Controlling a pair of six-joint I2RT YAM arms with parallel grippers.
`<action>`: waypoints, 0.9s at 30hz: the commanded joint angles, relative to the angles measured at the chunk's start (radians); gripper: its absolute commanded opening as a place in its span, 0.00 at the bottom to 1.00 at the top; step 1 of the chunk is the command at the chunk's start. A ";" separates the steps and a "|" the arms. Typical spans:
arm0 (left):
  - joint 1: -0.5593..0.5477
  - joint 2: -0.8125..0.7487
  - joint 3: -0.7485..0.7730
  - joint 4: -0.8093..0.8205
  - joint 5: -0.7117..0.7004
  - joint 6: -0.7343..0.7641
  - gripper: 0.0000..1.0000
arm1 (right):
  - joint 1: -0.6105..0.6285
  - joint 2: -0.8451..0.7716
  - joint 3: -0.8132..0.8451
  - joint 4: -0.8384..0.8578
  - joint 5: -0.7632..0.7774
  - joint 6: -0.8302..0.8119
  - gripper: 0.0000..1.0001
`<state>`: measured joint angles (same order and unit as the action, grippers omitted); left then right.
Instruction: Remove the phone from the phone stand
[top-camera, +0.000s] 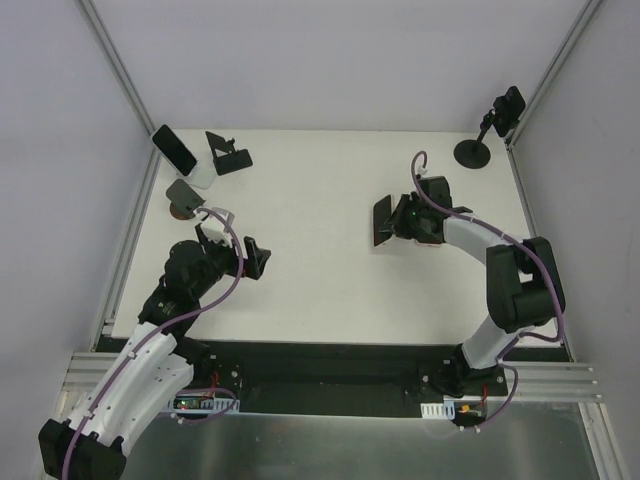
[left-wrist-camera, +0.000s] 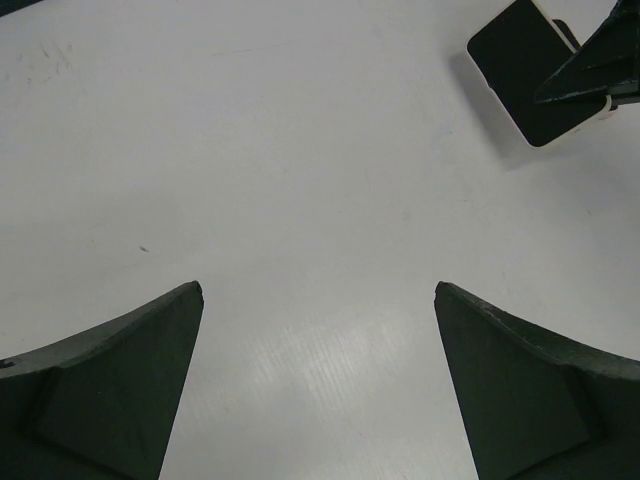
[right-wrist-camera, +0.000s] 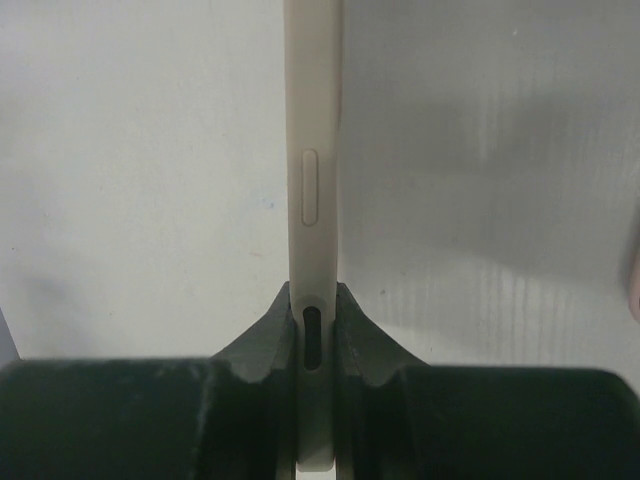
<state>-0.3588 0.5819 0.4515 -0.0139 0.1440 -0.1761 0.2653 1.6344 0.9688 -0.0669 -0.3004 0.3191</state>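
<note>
My right gripper (top-camera: 392, 218) is shut on a phone (top-camera: 381, 235) with a dark screen and a cream case, holding it over the middle right of the table. In the right wrist view the phone (right-wrist-camera: 313, 150) stands edge-on between the jaws of the gripper (right-wrist-camera: 314, 290), side button showing. It also shows in the left wrist view (left-wrist-camera: 522, 72), at the top right. An empty black phone stand (top-camera: 228, 155) sits at the far left. My left gripper (top-camera: 258, 258) is open and empty above bare table, also seen in its wrist view (left-wrist-camera: 318, 290).
A second phone (top-camera: 173, 148) leans on a white stand (top-camera: 202, 177) at the far left. A dark grey phone (top-camera: 185, 192) holder with a round brown base stands just in front of it. A black tripod holder (top-camera: 473, 151) stands at the far right corner.
</note>
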 joint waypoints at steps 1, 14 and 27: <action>0.001 0.006 0.016 0.038 -0.024 0.033 0.99 | -0.017 0.051 0.070 0.087 -0.017 -0.008 0.01; 0.001 0.029 0.019 0.040 -0.011 0.033 0.99 | -0.072 0.151 0.031 0.131 -0.066 -0.064 0.01; 0.001 0.049 0.021 0.042 0.000 0.032 0.99 | -0.093 0.182 -0.030 0.159 -0.059 -0.077 0.36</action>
<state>-0.3588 0.6292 0.4515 -0.0116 0.1459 -0.1631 0.1814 1.8038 0.9695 0.0868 -0.3847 0.2569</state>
